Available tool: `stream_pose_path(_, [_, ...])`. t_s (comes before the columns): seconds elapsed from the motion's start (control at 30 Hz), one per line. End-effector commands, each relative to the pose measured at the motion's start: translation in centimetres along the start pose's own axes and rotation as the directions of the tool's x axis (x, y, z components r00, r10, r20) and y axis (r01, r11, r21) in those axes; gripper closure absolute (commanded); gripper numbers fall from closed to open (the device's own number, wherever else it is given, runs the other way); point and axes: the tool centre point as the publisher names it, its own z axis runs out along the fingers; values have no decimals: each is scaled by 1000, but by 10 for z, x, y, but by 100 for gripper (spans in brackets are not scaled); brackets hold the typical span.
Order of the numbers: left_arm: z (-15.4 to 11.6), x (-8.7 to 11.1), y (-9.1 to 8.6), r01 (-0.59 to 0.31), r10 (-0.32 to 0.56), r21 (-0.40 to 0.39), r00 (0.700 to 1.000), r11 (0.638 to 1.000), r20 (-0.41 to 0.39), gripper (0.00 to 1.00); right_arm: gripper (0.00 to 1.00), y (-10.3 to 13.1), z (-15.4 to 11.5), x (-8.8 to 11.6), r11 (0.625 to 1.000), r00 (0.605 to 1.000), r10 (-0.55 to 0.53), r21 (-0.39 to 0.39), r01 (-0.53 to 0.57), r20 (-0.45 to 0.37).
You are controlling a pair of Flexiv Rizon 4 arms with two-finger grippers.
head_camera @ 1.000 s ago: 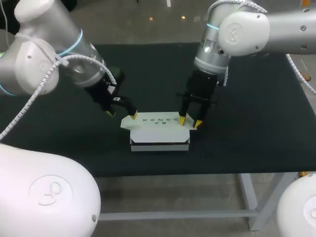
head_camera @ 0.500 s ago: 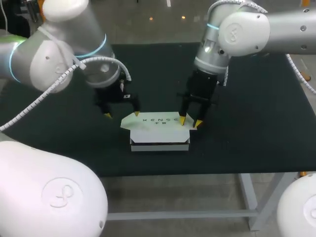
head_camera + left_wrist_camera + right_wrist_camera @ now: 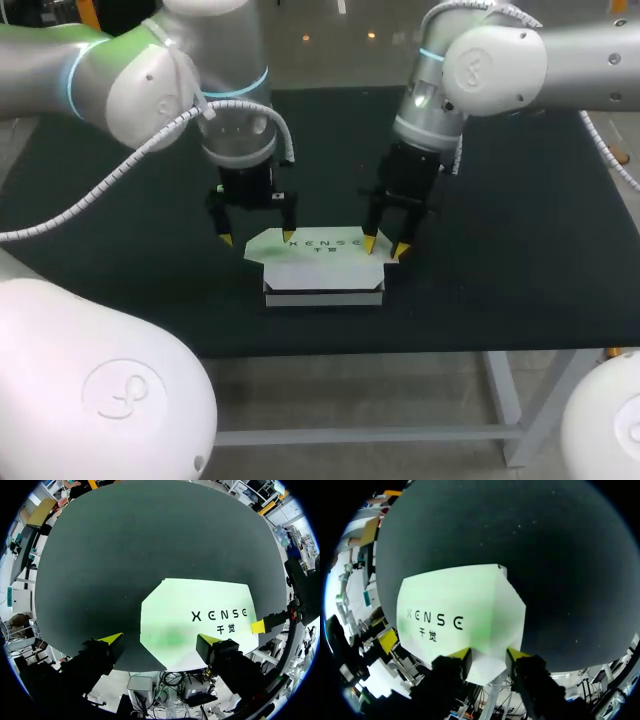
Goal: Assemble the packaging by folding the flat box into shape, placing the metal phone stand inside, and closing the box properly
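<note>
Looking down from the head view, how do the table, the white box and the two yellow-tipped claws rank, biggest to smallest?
1. table
2. white box
3. left gripper and right gripper: these look about alike, so I won't rank them.

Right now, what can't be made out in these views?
Metal phone stand: in no view; the white box has its top panel over the inside.
Right gripper: right wrist view, its own dark body covers the box edge, so its hold is unclear.
Box's side walls: both wrist views, hidden beneath the top panel.
</note>
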Motion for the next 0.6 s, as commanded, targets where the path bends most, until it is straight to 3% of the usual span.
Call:
stream_pose_path(0.03, [2, 6, -3, -25, 33, -40, 974, 999, 225, 0, 51, -1, 2, 1, 1000, 1000, -2, -6, 2, 1])
stream_pose_path(0.43, [12, 9, 4, -49, 60, -81, 988, 996, 142, 0, 51, -3, 4, 1, 1000, 1000, -1, -18, 1, -5])
stream_pose_path(0.6, [16, 11, 7, -62, 70, -83, 992, 995, 103, 9, 51, -3, 6, 1, 1000, 1000, 3, -24, -3, -7])
